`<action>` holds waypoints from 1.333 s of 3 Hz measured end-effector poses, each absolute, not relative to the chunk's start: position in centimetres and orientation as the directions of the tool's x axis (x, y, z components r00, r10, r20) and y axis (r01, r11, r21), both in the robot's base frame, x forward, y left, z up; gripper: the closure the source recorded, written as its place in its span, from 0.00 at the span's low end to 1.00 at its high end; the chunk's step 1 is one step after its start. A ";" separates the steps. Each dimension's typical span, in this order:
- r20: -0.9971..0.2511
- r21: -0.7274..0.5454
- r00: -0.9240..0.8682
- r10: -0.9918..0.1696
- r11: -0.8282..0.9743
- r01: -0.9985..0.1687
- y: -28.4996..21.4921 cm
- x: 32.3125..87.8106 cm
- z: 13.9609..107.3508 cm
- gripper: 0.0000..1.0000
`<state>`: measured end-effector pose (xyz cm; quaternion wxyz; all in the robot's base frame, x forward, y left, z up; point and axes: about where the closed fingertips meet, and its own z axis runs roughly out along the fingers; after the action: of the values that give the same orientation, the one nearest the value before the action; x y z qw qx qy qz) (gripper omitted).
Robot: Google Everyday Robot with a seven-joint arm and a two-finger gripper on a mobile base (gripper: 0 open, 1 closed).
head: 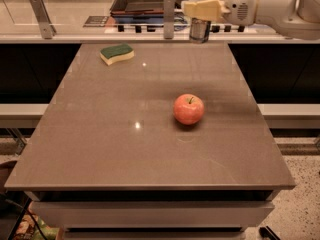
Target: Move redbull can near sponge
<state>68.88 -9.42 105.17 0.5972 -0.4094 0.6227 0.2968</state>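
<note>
- The big flat brown table (125, 149) fills most of what you see. It is where your job ends.
- The fat white robot arm (270, 4) reaches in from the top right, over the far edge of the table.
- Your pale yellow gripper (200, 10) is at the tip of that arm, up high by the back edge. Its fingers are squeezed around the can, so it has a firm hold.
- The slim silver-and-blue metal redbull can (199, 29) is upright in that hold. It hangs in the air and does not touch the table.
- The round red apple (188, 109) sits near the middle of the table, closer to you than the can. I think it is out of your way.
- The small sponge (117, 53), dark green on top and pale yellow below, lies at the far left of the table, well apart from the can.
- I think you are at the carry step: the can is picked up but not yet by the sponge.
- Next, slide the can left along the back of the table. Keep it upright, lower it just beside the sponge, then let go.
</note>
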 end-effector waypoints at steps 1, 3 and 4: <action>-0.989 -0.091 0.021 -0.149 0.485 -0.870 -6.5 72.4 104.6 1.00; -0.997 -0.077 0.067 -0.038 0.474 -0.877 -2.2 77.9 102.1 1.00; -0.993 -0.112 0.118 -0.016 0.458 -0.882 -0.1 79.7 100.4 1.00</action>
<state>79.65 -0.10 100.44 0.6355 -0.3937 0.5702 0.3408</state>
